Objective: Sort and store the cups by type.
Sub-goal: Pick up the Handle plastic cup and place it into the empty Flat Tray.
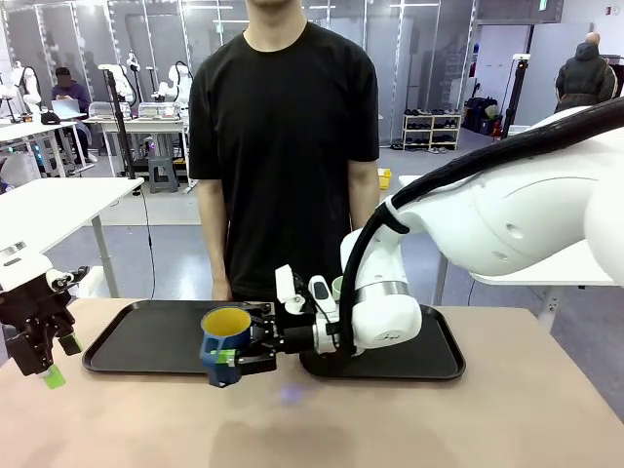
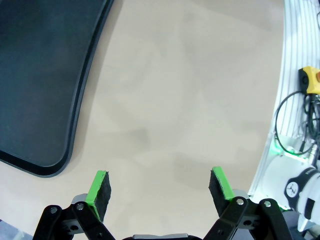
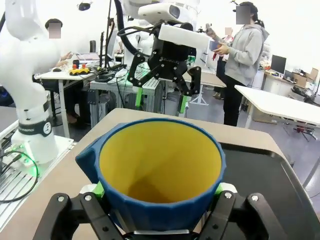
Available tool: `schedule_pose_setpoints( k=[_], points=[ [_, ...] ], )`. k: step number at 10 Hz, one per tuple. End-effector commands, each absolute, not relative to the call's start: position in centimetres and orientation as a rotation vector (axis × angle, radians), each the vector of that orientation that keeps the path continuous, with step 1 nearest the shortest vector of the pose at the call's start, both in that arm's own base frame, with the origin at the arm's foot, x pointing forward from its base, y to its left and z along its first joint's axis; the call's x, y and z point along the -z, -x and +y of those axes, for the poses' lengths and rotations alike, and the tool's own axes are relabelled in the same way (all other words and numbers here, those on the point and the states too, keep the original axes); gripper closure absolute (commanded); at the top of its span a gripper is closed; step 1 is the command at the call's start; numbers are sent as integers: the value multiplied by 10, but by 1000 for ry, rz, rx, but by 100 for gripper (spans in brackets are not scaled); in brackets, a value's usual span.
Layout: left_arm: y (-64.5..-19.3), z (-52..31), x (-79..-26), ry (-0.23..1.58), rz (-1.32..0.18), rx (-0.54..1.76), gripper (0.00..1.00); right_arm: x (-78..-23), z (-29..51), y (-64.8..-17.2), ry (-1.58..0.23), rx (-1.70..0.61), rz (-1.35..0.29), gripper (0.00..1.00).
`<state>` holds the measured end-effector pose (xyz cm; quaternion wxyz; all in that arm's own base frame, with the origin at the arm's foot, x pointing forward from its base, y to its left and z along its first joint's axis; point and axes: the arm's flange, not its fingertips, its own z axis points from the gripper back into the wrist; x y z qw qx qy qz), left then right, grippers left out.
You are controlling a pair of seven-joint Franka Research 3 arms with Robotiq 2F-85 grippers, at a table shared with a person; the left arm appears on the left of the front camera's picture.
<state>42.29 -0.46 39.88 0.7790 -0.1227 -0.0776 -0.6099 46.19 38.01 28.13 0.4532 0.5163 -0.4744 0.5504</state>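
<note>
Two trays lie side by side on the table (image 1: 507, 409), the left tray (image 1: 146, 346) beside the right tray (image 1: 429, 356). The mug (image 1: 225, 341) hangs above the table by the left tray, before the person (image 1: 283, 136).

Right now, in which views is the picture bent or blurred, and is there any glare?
Right wrist view: wide-angle bulge swells the blue mug, sharp, background softer. Left wrist view: the black tray edge curves, soft shadows on the table. Front view: faint bluish glint on the tabletop.

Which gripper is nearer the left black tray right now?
Right. The right gripper, shut on the blue mug, hangs at the left tray's front edge. The left gripper, open, hangs off that tray's outer left end, apart from it.
</note>
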Motion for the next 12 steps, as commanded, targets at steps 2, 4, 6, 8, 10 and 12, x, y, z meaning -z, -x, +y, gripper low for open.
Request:
schedule_pose_setpoints(
  k=[2, 4, 6, 8, 10, 12],
  points=[
    [-423, -3, -399, 266, -174, 1322, 0, -265, 415, -472, -1199, -1316, -1276, 21],
    [-423, -3, -399, 266, -174, 1322, 0, -259, 435, -481, -1155, -1285, -1325, 21],
    [-423, -3, -399, 266, -174, 1322, 0, -252, 453, -485, -1144, -1242, -1356, 21],
    [-423, -3, -399, 266, -174, 1322, 0, -245, 470, -484, -1103, -1205, -1381, 21],
    [-423, -3, -399, 266, -174, 1322, 0, -237, 485, -483, -1068, -1173, -1404, 21],
    [-423, -3, -399, 266, -174, 1322, 0, -231, 500, -483, -1042, -1159, -1415, 21]
  ],
)
